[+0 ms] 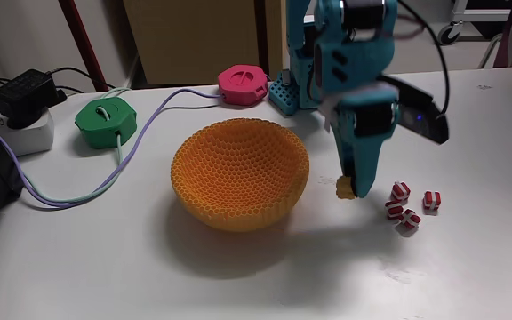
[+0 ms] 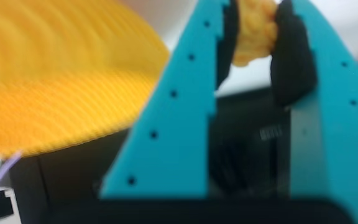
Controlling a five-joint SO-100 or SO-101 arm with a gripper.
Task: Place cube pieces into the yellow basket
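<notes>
The jaws point down and are closed narrowly on the yellow-orange cube [image 1: 346, 187], which sits pinched at the tip of the gripper [image 1: 348, 188] in the fixed view, just above the white table [image 1: 105, 258]. Right beside the jaws, to their left in this view, stands the yellow basket [image 1: 239, 175], its near rim close to the held piece but not touching it. To the right of the jaws lie the red-and-white striped cubes [image 1: 409, 205], clustered on the table, a little apart from the tip. Behind the basket, well back from the jaws, rest a green puck [image 1: 106, 121] and a pink puck [image 1: 243, 84] with cables. In the wrist view, the gripper [image 2: 254, 34] shows as two teal fingers [image 2: 185, 106] with dark pads clamping the yellow-orange cube [image 2: 253, 28] between them; the yellow basket [image 2: 61, 81], blurred, lies to the left of the jaws.
</notes>
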